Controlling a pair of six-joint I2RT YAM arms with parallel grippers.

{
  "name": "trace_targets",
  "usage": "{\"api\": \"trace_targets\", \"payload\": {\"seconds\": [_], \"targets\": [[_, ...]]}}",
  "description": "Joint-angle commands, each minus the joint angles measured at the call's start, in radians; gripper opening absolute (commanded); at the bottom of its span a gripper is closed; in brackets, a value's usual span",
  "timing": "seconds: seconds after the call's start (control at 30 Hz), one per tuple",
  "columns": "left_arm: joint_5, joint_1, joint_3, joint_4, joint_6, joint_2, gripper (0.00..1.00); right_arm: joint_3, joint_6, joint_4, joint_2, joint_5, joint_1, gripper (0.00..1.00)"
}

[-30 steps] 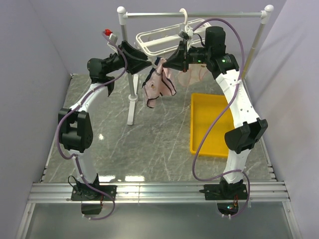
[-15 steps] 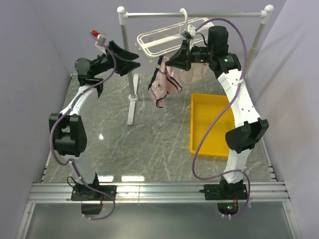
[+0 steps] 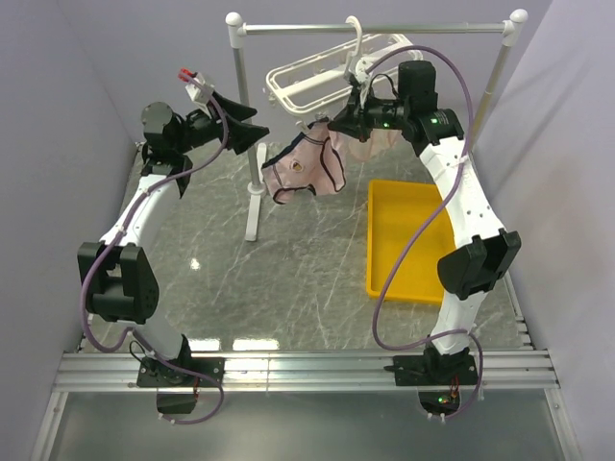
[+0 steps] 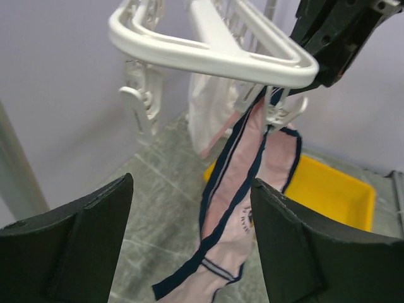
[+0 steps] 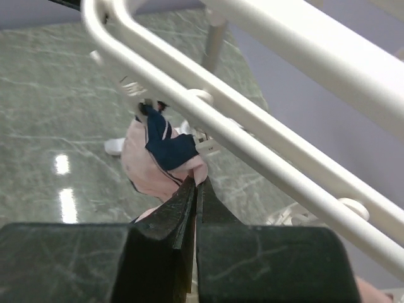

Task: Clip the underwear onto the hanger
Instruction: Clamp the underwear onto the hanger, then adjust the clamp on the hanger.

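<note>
small pale pink fabric briefs (image 3: 306, 171) edged with dark navy trim hang in the air below the near end of a white plastic oblong hanger (image 3: 307, 82) made of parallel bars. from the left wrist view the briefs (image 4: 243, 189) trail down as a long twisted strip, their top reaching a small white clip under the hanger's (image 4: 208, 50) end bar. from the right wrist view a bunched navy and pink part (image 5: 161, 158) sits right at a clip beneath a hanger bar (image 5: 252, 145).

the right gripper (image 3: 336, 125) is raised to the hanger's underside. in its own view its black fingers are pressed together (image 5: 196, 183), tips at the lower edge of the pink bunch and seeming to pinch it.

the left gripper (image 3: 258, 128) is just left of the briefs, apart from them, fingers spread wide and holding nothing. its view (image 4: 192, 183) looks between both black fingers at the hanging strip.

a second pale garment (image 3: 370, 146) hangs from the hanger behind the right gripper.

the hanger's hook is over the top bar of a tall grey rail stand (image 3: 375, 28) with white ball ends. a yellow rectangular plastic tray (image 3: 408, 240) lies on the grey marble-patterned table (image 3: 288, 269), below and to the right of the briefs
</note>
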Motion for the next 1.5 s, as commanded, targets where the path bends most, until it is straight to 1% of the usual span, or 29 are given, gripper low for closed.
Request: {"api": "trace_targets", "payload": {"seconds": [0.0,0.17,0.33,0.5,0.6,0.7,0.77,0.83,0.87,1.0,1.1,1.17,1.37,1.47], "targets": [[-0.073,-0.011,0.037,-0.107,0.195,-0.041,0.79,-0.011,-0.054,0.012,-0.052,0.121,-0.001,0.00],[-0.114,-0.034,0.079,-0.082,0.209,-0.021,0.78,-0.005,-0.057,0.046,-0.056,0.188,-0.001,0.00],[-0.121,-0.077,0.138,-0.096,0.282,0.012,0.77,-0.030,-0.084,0.049,-0.078,0.228,-0.001,0.00],[-0.205,-0.114,0.185,-0.096,0.316,0.055,0.76,-0.056,-0.104,0.052,-0.108,0.228,-0.021,0.00],[-0.246,-0.129,0.207,-0.131,0.343,0.068,0.75,-0.070,-0.121,0.049,-0.124,0.214,-0.038,0.00],[-0.286,-0.135,0.191,-0.131,0.354,0.058,0.73,-0.082,-0.140,0.047,-0.136,0.205,-0.050,0.00],[-0.259,-0.135,0.183,-0.137,0.351,0.047,0.71,-0.080,-0.152,0.039,-0.136,0.205,-0.056,0.00],[-0.210,-0.129,0.143,-0.105,0.333,0.027,0.70,-0.073,-0.164,0.036,-0.135,0.196,-0.067,0.00],[-0.141,-0.126,0.125,-0.076,0.302,0.021,0.71,-0.073,-0.167,0.036,-0.133,0.197,-0.070,0.00],[-0.081,-0.121,0.093,-0.033,0.244,0.016,0.72,-0.065,-0.207,0.029,-0.127,0.193,-0.079,0.00],[-0.137,-0.138,0.114,-0.065,0.267,0.030,0.72,-0.065,-0.216,0.032,-0.127,0.191,-0.087,0.00],[-0.147,-0.144,0.137,-0.073,0.264,0.048,0.72,-0.067,-0.221,0.030,-0.125,0.194,-0.095,0.00],[-0.067,-0.157,0.151,0.014,0.172,0.079,0.71,-0.073,-0.235,0.029,-0.127,0.199,-0.108,0.00],[-0.038,-0.161,0.166,0.024,0.156,0.088,0.71,-0.058,-0.243,0.016,-0.118,0.188,-0.116,0.00]]}}
